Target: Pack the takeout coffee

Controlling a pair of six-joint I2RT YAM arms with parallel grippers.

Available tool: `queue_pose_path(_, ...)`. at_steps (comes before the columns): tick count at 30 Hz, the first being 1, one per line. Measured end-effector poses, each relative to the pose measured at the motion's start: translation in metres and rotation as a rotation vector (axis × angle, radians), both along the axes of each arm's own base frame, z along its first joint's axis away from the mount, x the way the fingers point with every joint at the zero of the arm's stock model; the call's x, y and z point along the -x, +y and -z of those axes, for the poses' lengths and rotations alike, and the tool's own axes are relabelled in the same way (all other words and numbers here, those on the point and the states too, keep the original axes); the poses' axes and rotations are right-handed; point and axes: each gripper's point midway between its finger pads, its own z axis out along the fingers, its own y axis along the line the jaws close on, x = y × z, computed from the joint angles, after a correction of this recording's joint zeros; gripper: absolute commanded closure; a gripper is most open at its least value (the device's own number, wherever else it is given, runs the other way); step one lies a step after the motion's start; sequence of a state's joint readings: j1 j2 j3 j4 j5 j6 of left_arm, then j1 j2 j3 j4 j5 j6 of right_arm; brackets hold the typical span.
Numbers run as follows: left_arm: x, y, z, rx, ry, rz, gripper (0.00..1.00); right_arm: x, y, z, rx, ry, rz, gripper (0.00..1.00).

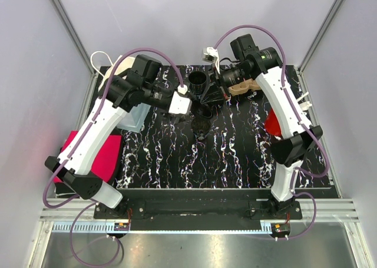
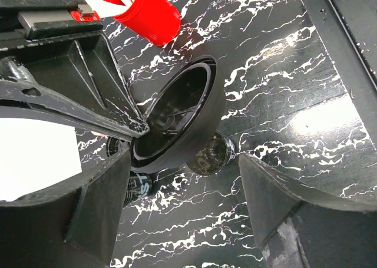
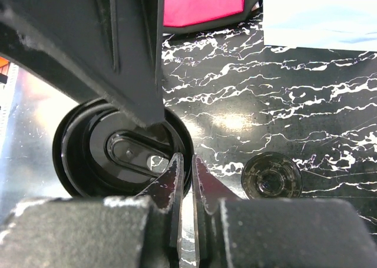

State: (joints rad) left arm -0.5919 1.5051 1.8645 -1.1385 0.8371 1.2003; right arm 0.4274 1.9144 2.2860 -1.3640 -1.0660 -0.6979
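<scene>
The black round plastic lid (image 2: 177, 118) hangs tilted above the tabletop, its hollow underside turned towards the left wrist camera. The right gripper (image 3: 185, 176) pinches its rim: the two fingers are drawn almost together, with only the lid's edge between them. From that wrist's camera, the rest of the lid spreads out to the left of the fingers.

The left gripper (image 2: 185, 168) is spread wide and grips nothing. One finger (image 2: 94, 209) stands just beside the lid's lower edge and the other (image 2: 294, 209) is well clear on the opposite side, so the lid sits between them, nearer the first. Whether that nearer finger touches the lid cannot be told.

A dark glossy cup (image 2: 209, 156) stands upright on the table just under the lid's low edge, in the gap between the left fingers. Seen from the right wrist it lies to the right of that gripper's fingertips, apart from them.

A red cup (image 2: 144, 9) lies beyond the lid, well away from the left fingers. A pink flat pad (image 3: 203, 3) lies far past the right fingertips. All of this is over a black white-veined table (image 1: 235, 156).
</scene>
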Motion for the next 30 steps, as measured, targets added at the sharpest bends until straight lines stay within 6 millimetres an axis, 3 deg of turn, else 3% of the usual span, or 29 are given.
queue_pose_path(6,0.003,-0.009,0.004,-0.002,0.023,0.015,0.37,-0.002,0.001,0.005,0.006,0.019,0.002,0.9)
queue_pose_path(10,0.003,-0.013,0.006,-0.001,0.029,0.019,0.52,-0.002,0.001,0.005,0.007,0.022,0.002,0.9)
queue_pose_path(11,0.003,-0.013,0.005,0.001,0.03,0.018,0.6,-0.002,0.001,0.005,0.007,0.022,0.002,0.9)
queue_pose_path(14,0.003,-0.015,0.005,0.004,0.035,0.016,0.69,-0.003,0.001,0.005,0.007,0.02,0.003,0.9)
queue_pose_path(20,0.007,-0.018,0.009,-0.004,0.063,0.015,0.7,-0.003,0.002,0.005,0.004,0.016,0.003,0.89)
queue_pose_path(25,0.007,-0.018,0.013,-0.008,0.099,-0.007,0.8,-0.004,0.001,0.006,0.014,0.018,0.012,0.55)
queue_pose_path(30,0.001,-0.022,0.013,0.007,0.14,-0.058,0.85,-0.018,-0.007,-0.003,0.044,-0.046,0.076,0.45)
